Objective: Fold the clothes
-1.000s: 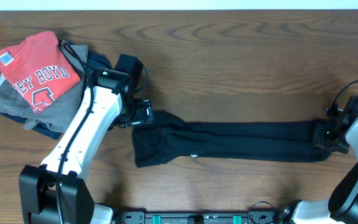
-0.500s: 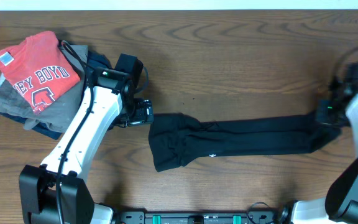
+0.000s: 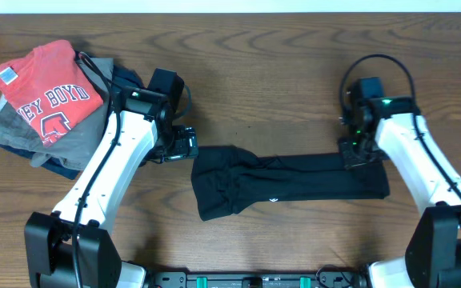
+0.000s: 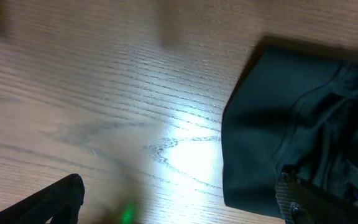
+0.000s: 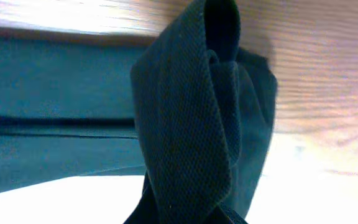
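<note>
The black T-shirt (image 3: 286,180) lies on the table as a long narrow band, bunched at its left end. My right gripper (image 3: 354,154) is shut on the shirt's right end and holds it lifted over the band; in the right wrist view the pinched black fabric (image 5: 191,124) fills the middle. My left gripper (image 3: 189,144) is open and empty, just left of the shirt's left end. The left wrist view shows that end (image 4: 291,124) off to the right.
A pile of folded garments with a red lettered T-shirt (image 3: 46,92) on top sits at the far left, over grey and navy pieces (image 3: 62,156). The wooden table (image 3: 278,80) extends behind the shirt.
My right gripper has carried the shirt's right end leftward, shortening the band. The left gripper stays open beside the left end.
</note>
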`<act>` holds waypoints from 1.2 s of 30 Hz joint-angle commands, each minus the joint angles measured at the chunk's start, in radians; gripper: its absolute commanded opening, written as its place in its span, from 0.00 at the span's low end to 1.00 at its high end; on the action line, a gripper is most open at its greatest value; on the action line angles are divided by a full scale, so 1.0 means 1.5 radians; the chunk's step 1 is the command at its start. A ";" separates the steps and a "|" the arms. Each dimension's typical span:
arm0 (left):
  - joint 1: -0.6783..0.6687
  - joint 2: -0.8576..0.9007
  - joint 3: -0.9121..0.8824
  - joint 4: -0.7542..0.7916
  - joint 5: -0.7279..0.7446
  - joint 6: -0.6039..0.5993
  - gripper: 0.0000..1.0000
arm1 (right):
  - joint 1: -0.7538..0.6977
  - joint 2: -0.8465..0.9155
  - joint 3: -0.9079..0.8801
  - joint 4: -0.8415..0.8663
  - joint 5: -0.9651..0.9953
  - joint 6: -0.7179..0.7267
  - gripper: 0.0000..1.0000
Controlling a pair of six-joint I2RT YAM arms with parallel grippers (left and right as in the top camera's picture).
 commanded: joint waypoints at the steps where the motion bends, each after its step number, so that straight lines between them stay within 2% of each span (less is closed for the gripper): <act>1: 0.003 -0.005 0.011 -0.006 -0.010 -0.001 0.99 | 0.036 -0.009 -0.007 -0.004 -0.042 0.037 0.04; 2: 0.003 -0.005 0.011 -0.006 -0.010 -0.001 0.99 | 0.043 -0.009 -0.010 -0.004 -0.049 0.043 0.05; 6: 0.003 -0.005 0.011 -0.007 -0.010 -0.001 0.99 | 0.070 -0.009 -0.014 -0.003 -0.077 0.057 0.21; 7: 0.003 -0.005 0.011 -0.008 -0.006 -0.001 0.99 | 0.075 -0.009 -0.014 -0.003 -0.086 0.057 0.27; 10: 0.003 -0.005 0.011 -0.011 0.002 -0.001 1.00 | 0.086 -0.009 -0.014 -0.008 -0.130 0.057 0.60; 11: 0.003 -0.005 0.011 -0.011 0.002 -0.001 1.00 | 0.089 -0.009 -0.014 -0.010 -0.147 0.057 0.67; 13: 0.003 -0.005 0.011 -0.011 0.002 -0.001 1.00 | 0.090 -0.009 -0.014 -0.015 -0.170 0.056 0.74; 16: 0.003 -0.005 0.011 -0.011 0.002 -0.001 1.00 | 0.090 -0.009 -0.014 -0.017 -0.162 0.054 0.74; 20: 0.003 -0.005 0.011 -0.019 0.016 -0.001 0.98 | 0.089 -0.010 -0.013 -0.017 -0.114 0.076 0.69; 27: 0.003 -0.005 -0.017 -0.009 0.091 0.004 0.98 | 0.068 -0.041 0.012 -0.026 -0.041 0.180 0.74; 31: 0.003 -0.005 -0.069 0.051 0.199 0.052 0.98 | 0.034 -0.083 0.040 -0.038 -0.042 0.207 0.78; 34: 0.003 -0.004 -0.124 0.125 0.267 0.057 0.98 | 0.009 -0.117 0.045 -0.037 -0.046 0.207 0.89; 36: 0.003 -0.004 -0.169 0.188 0.320 0.058 0.98 | -0.005 -0.132 0.045 -0.040 -0.046 0.206 0.91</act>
